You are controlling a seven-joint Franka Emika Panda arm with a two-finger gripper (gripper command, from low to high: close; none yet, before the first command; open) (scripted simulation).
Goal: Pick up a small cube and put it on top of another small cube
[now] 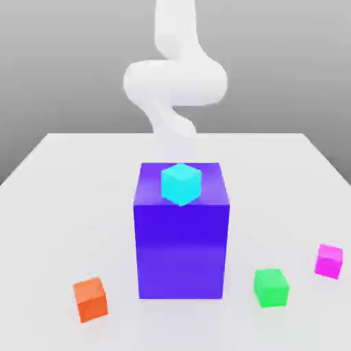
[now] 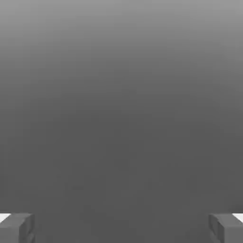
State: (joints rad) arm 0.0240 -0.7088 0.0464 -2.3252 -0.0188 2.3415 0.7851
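The small magenta-pink cube (image 1: 329, 260) rests on the white table at the exterior view's right, near the front. A green cube (image 1: 271, 287) sits just to its left, and an orange cube (image 1: 90, 299) lies at the front left. A cyan cube (image 1: 182, 183) stands on top of the big blue-purple block (image 1: 181, 240). The white arm (image 1: 175, 82) rises behind that block, and its hand is out of view beyond the top edge. In the hand view my gripper (image 2: 121, 228) is open; its grey fingertips (image 2: 16, 228) sit far apart with only plain grey between them.
The white table (image 1: 62, 206) stretches around the tall blue-purple block, which stands at its middle between the arm and the three cubes at the front.
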